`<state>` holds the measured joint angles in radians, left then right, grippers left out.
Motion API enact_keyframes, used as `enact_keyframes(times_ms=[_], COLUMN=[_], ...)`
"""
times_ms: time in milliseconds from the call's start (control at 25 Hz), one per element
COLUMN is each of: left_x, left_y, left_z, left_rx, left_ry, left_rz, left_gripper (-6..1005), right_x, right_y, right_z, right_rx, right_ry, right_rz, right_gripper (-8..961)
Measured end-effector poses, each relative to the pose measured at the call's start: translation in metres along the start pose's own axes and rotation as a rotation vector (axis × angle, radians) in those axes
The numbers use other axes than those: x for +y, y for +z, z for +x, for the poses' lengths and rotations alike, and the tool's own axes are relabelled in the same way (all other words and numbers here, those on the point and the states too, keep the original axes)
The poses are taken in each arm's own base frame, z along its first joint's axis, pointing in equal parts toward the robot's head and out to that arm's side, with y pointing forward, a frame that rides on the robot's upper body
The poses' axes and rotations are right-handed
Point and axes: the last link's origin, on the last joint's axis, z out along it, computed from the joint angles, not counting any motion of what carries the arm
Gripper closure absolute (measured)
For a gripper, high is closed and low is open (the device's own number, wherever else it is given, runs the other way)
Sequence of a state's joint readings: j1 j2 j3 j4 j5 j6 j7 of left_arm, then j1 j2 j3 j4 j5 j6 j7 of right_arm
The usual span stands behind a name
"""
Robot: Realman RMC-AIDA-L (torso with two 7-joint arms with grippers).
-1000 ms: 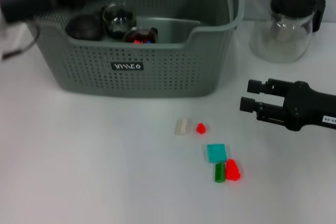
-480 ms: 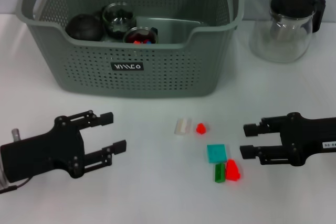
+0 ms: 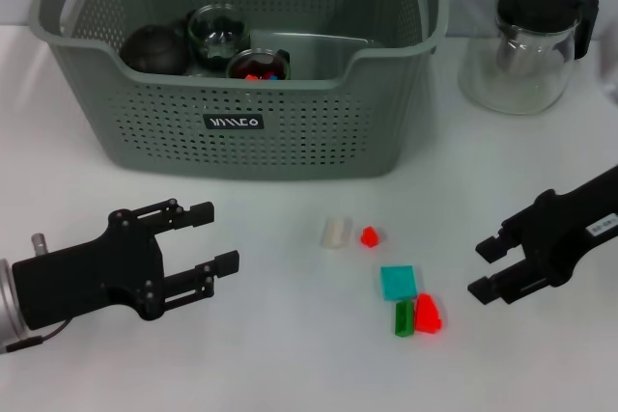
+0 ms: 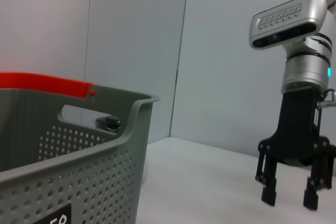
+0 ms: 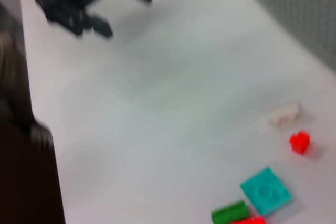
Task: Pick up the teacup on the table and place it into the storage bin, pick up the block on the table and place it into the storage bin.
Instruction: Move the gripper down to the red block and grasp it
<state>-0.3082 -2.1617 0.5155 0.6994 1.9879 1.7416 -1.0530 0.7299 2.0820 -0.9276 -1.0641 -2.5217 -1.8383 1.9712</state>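
Observation:
The grey-green storage bin [image 3: 290, 127] stands at the back of the table, and its wall also shows at the lower left of the left wrist view [image 4: 79, 150]. Inside it lie two glass teacups [image 3: 217, 34] [image 3: 258, 66] and a dark round object [image 3: 154, 49]. Several blocks lie on the table: white [image 3: 336, 232], small red [image 3: 369, 235], teal [image 3: 398, 281], green [image 3: 403, 316] and a bigger red one [image 3: 428, 313]. My left gripper [image 3: 214, 235] hovers open at the front left. My right gripper [image 3: 481, 269] is open just right of the blocks.
A glass jug with a black lid [image 3: 526, 45] stands at the back right. The right wrist view shows the white [image 5: 284, 114], small red [image 5: 300, 142], teal [image 5: 265, 191] and green [image 5: 229, 213] blocks, with the left gripper [image 5: 125, 13] beyond.
My left arm came from over the bin down to the front left of the table. The right gripper dropped toward the front, backed off to the right of the blocks and tilted.

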Motion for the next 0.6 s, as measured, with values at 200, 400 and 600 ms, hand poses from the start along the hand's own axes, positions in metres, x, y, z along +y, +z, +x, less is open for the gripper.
enact_keyframes(times_ms=[200,400,600], left_x=[-0.002,-0.001,-0.002], left_y=[0.004,0.006,0.008], left_z=[-0.003,-0.006,-0.008], left_rx=[-0.001,0.002,0.001], left_ry=[-0.016,-0.03,-0.045], left_rz=[0.013,0.018,0.028], left_gripper=[342,342,342], right_x=[0.005,0.01,0.014], right_y=[0.014,0.033,0.052], right_z=[-0.026,-0.038,-0.04], right_rx=[0.156,0.224,0.272], right_ry=[-0.08,-0.12,-0.18], right_rz=[0.031,0.044,0.072], right_gripper=[314,314,314])
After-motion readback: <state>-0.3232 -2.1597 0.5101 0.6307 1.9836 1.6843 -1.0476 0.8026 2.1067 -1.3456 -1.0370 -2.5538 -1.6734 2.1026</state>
